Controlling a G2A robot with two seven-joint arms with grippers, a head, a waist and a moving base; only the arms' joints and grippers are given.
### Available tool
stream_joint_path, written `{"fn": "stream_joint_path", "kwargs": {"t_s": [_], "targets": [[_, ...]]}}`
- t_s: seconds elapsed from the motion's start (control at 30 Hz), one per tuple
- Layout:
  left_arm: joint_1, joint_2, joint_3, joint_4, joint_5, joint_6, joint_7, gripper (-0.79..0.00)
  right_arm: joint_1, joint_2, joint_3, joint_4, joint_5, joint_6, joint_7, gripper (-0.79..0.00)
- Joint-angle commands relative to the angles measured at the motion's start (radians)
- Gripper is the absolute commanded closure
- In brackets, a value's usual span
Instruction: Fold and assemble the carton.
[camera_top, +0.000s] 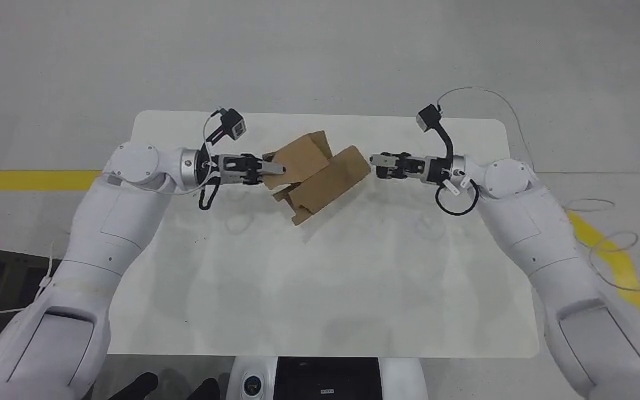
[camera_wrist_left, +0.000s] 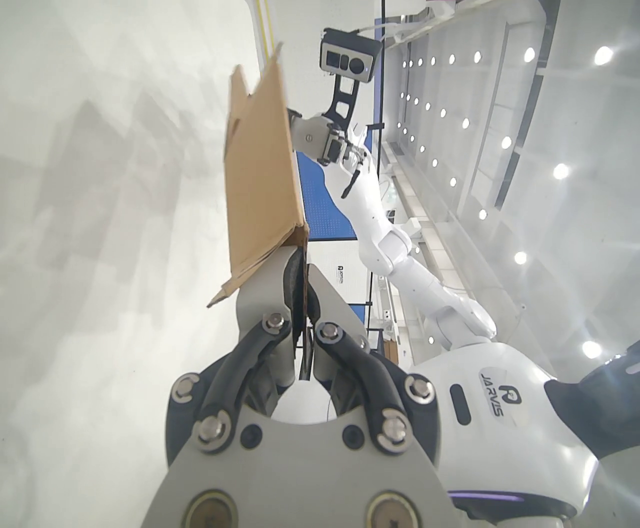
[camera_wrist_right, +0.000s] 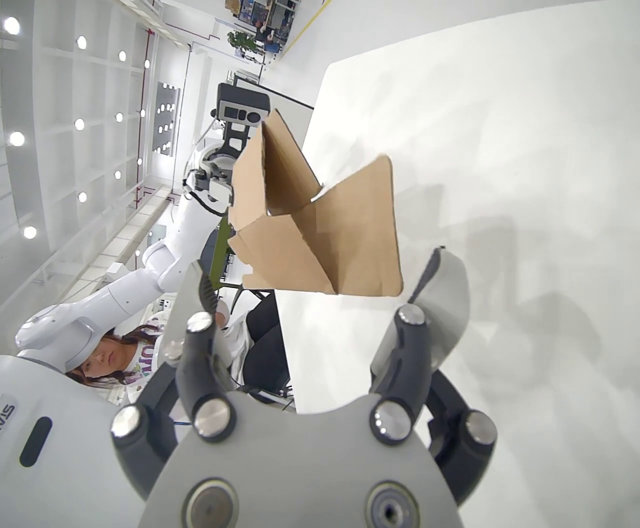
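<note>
Cardboard carton (camera_top: 315, 175) hangs pinched in the left gripper (camera_wrist_left: 298, 280); the right gripper (camera_wrist_right: 317, 265), spread wide, should clamp its near edge squarely.

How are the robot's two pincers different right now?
The left pincer is shut on one edge of the carton; the right pincer is open and grips nothing. The left pincer holds the carton up off the table; the right pincer only faces its other end. Both are level over the table, pointing toward each other.
</note>
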Motion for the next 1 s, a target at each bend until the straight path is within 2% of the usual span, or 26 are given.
{"fn": "stream_joint_path", "kwargs": {"t_s": [0.0,0.17,0.3,0.5,0.87,0.97], "targets": [[-0.009,0.002,-0.006,0.009,0.004,-0.009,-0.042,0.000,-0.008,0.013,0.023,-0.016,-0.016,-0.008,0.021,-0.785],[-0.032,0.002,-0.006,0.034,-0.012,-0.016,-0.137,0.000,-0.035,0.035,0.060,-0.095,-0.025,-0.028,0.080,-0.785],[-0.028,0.005,0.012,-0.022,-0.017,0.012,-0.165,0.000,-0.058,0.040,0.036,-0.203,0.029,-0.016,0.091,-0.785],[-0.004,0.028,0.052,-0.107,-0.014,0.011,-0.165,0.000,-0.053,0.039,-0.047,-0.301,0.160,0.009,0.118,-0.785],[0.007,0.047,0.080,-0.172,-0.031,0.005,-0.158,0.000,-0.022,0.042,-0.160,-0.344,0.292,0.027,0.136,-0.785],[0.008,0.050,0.084,-0.187,-0.044,0.005,-0.158,0.000,-0.014,0.043,-0.178,-0.338,0.306,0.027,0.136,-0.751]]}}
